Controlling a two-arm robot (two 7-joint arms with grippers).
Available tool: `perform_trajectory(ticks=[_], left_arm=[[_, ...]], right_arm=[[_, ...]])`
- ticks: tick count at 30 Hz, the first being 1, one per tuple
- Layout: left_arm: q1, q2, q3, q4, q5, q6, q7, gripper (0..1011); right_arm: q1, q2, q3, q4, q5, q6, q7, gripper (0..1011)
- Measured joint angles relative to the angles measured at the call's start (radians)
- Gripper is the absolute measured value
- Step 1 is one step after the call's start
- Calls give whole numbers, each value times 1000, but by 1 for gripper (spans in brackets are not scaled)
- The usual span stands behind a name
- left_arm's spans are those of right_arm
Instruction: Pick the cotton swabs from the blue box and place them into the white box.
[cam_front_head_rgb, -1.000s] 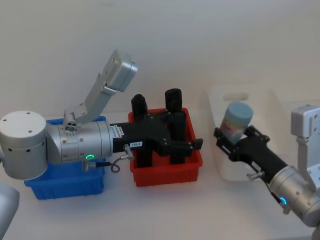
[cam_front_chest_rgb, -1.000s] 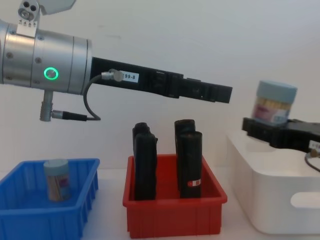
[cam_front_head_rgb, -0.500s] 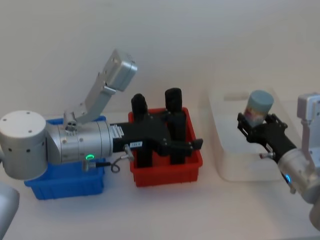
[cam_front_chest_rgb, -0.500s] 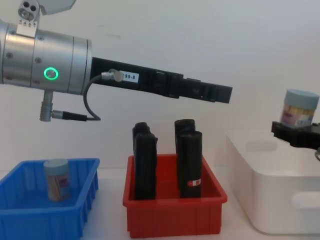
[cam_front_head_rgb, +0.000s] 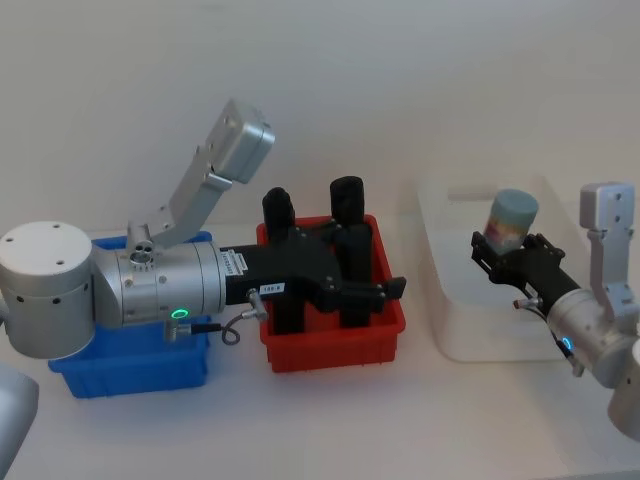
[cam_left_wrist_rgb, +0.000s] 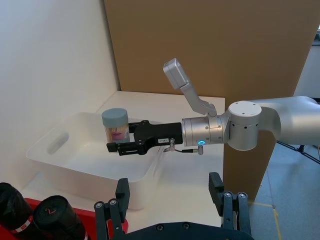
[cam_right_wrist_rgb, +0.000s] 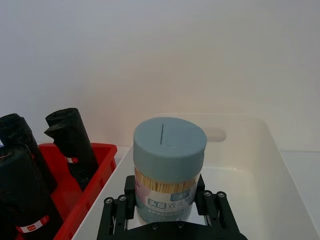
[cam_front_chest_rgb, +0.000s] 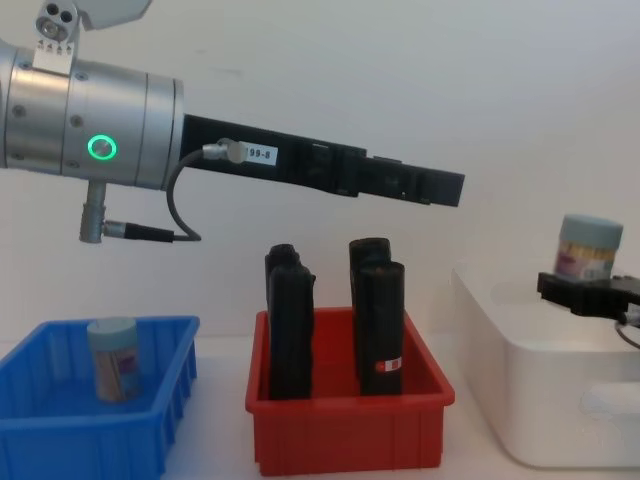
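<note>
1. Cotton swabs jar (cam_right_wrist_rgb: 169, 172), upright, sits clamped in the right gripper (cam_right_wrist_rgb: 167, 200) over the white box (cam_right_wrist_rgb: 280, 165), right wrist view.
2. Left wrist view: left gripper (cam_left_wrist_rgb: 169, 192) spread apart, holding nothing.
3. Head view: held jar hangs over the white box's opening, at the worktop's right end.
4. Chest view: second jar (cam_front_chest_rgb: 113, 358) stands in the blue box (cam_front_chest_rgb: 60, 440) at the worktop's left end; left gripper hovers above the red bin (cam_front_chest_rgb: 350, 440).

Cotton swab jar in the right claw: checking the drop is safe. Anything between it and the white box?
Nothing visible. The right claw holds the jar upright over the open white box, with only its bare floor beneath.
</note>
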Motion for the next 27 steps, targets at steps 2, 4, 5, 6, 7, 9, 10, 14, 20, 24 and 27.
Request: perform_trajectory(ticks=[2,4,5,6,7,9,10,14,20,24,27], left_arm=[[0,0,0,0,0,0,0,1004],[0,0,0,0,0,0,0,1004],[0,0,0,0,0,0,0,1004],[0,0,0,0,0,0,0,1004],[0,0,0,0,0,0,0,1004],[0,0,0,0,0,0,0,1004],[0,0,0,0,0,0,0,1004],[0,0,0,0,0,0,0,1004],[0,0,0,0,0,0,0,1004],[0,0,0,0,0,0,0,1004],[0,0,0,0,0,0,0,1004]], right_arm=[[11,-4,0,20,2,0,9,687],[17,-6,0,31,4,0,16,731],[23,-9,0,42,5,0,21,787],[25,-9,0,45,6,0,23,805],[28,-10,1,50,7,-1,25,815],[33,-12,1,61,9,-4,31,859],[37,-14,1,66,10,-7,34,908],[41,-15,3,74,14,-17,39,1002],[39,-16,6,68,20,-42,39,1002],[30,-14,9,50,24,-68,33,1002],[20,-11,12,29,28,-90,27,1002]])
